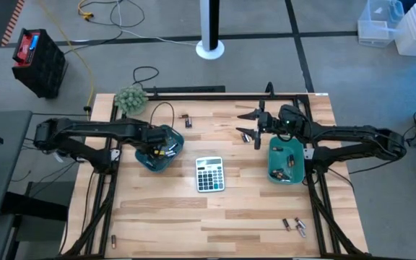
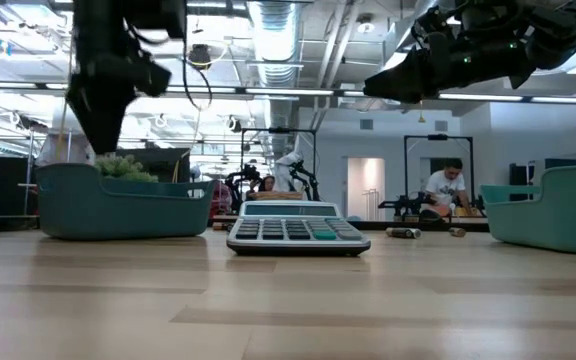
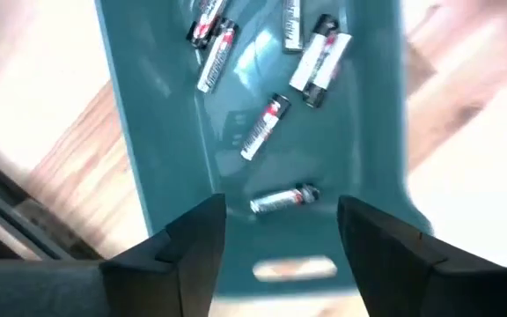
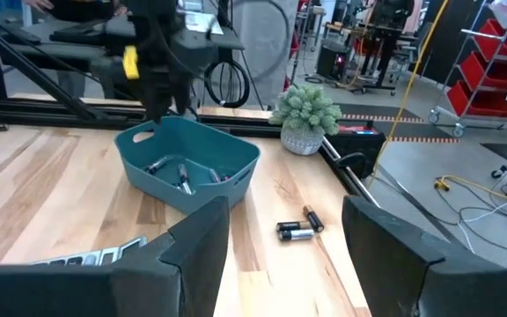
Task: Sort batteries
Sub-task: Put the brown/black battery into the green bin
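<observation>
My left gripper (image 3: 280,220) hangs open, pointing down over the left teal tray (image 1: 144,160). Several batteries lie on that tray's floor, one silvery cell (image 3: 282,200) right below the gap between the fingers and untouched. My right gripper (image 4: 284,216) is open and empty. It is held level above the table, just beyond the right teal tray (image 1: 286,175), which also holds batteries (image 1: 283,157). Three loose batteries (image 4: 296,230) lie on the wood near the far edge, ahead of my right gripper.
A grey calculator (image 1: 209,174) lies between the two trays. A small potted plant (image 1: 131,98) stands at the far left corner. More loose batteries (image 1: 295,225) lie near the front right, and one (image 1: 112,238) by the front left edge. Black frame rails (image 1: 193,90) border the table.
</observation>
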